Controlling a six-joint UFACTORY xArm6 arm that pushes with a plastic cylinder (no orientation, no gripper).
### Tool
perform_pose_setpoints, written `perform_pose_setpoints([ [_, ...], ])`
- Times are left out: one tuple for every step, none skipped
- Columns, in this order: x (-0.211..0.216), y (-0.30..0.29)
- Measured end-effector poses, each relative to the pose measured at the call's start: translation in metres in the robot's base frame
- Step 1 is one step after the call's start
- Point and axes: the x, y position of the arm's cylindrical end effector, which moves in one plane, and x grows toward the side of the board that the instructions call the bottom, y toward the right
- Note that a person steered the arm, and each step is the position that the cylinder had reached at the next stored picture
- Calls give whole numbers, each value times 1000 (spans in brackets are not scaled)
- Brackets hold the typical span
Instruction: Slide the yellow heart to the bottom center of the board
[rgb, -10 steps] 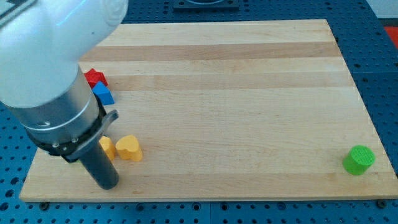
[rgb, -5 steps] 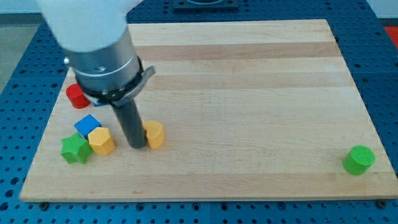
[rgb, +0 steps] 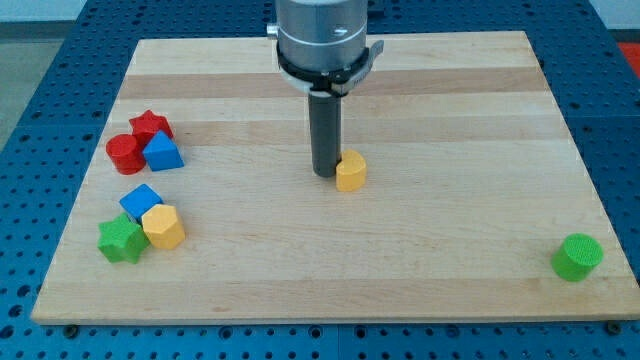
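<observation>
Now my tip (rgb: 325, 174) touches the yellow heart (rgb: 350, 172) — left side, mid-board; no jaws.

Hidden and cropped items
Arm (rgb: 322, 35): upper part cut off by the view's top.

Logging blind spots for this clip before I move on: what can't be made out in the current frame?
- Contact: my tip sits just left of the yellow heart; whether they touch cannot be told from the camera view.
- The arm above the tool mount is cut off by the view's top edge.
</observation>
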Motion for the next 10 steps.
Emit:
perform_pose_setpoints([
  [-7, 18],
  [-6, 42],
  [2, 59],
  [14, 60],
  [26, 53],
  [46, 51],
  [64, 47],
  [83, 44],
  [100, 39],
  [117, 37],
])
